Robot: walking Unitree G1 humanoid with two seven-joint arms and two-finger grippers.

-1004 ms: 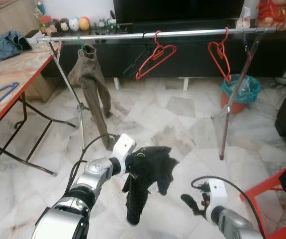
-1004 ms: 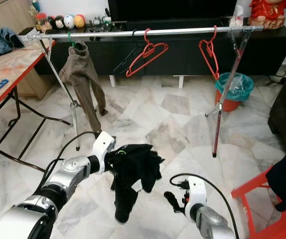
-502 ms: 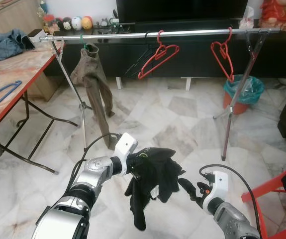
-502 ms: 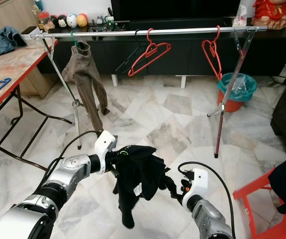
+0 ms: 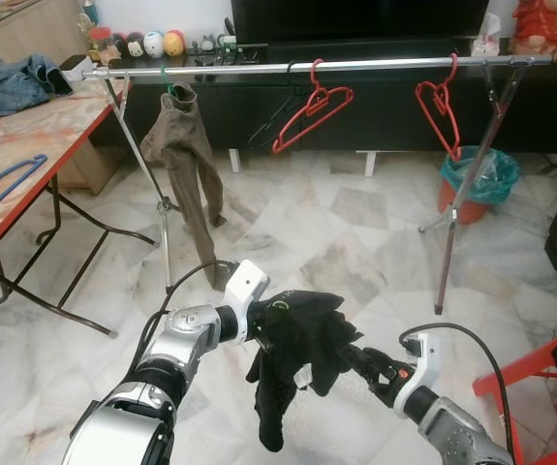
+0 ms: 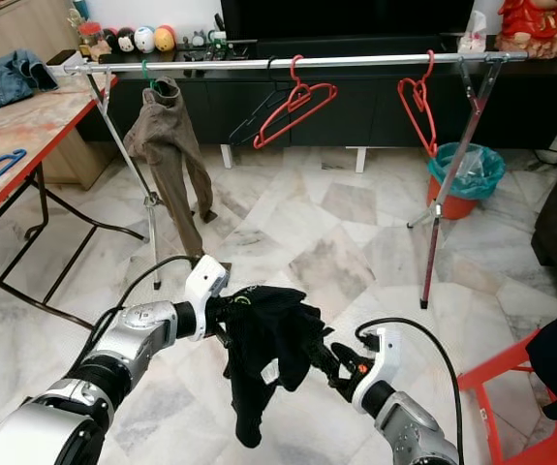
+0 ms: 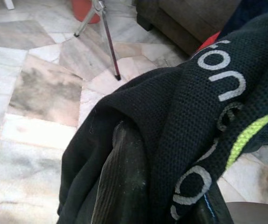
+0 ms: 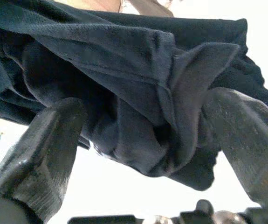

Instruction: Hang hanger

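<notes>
A black garment (image 5: 297,349) with white and yellow-green lettering hangs in front of me, low over the floor. My left gripper (image 5: 264,327) is shut on its upper left part; the cloth (image 7: 203,116) drapes over one finger (image 7: 124,182). My right gripper (image 5: 355,358) has reached the garment's right side. Its open fingers (image 8: 45,149) stand on either side of a bunched fold (image 8: 161,121). The silver clothes rail (image 5: 375,65) stands beyond, with two red hangers (image 5: 312,107) (image 5: 439,105), a black hanger (image 5: 270,121) and brown trousers (image 5: 191,165) on a green hanger.
A red-edged marble-top table (image 5: 26,145) at the left holds a blue hanger (image 5: 2,182) and denim clothes (image 5: 7,82). The rail's legs (image 5: 462,194) spread over the marble floor. A bin with a teal bag (image 5: 479,174) stands at the right, and a red chair (image 5: 540,383) at the near right.
My right gripper has risen and moved left until its fingers reach the garment's right side. The left gripper keeps its hold. The camera has shifted slightly.
</notes>
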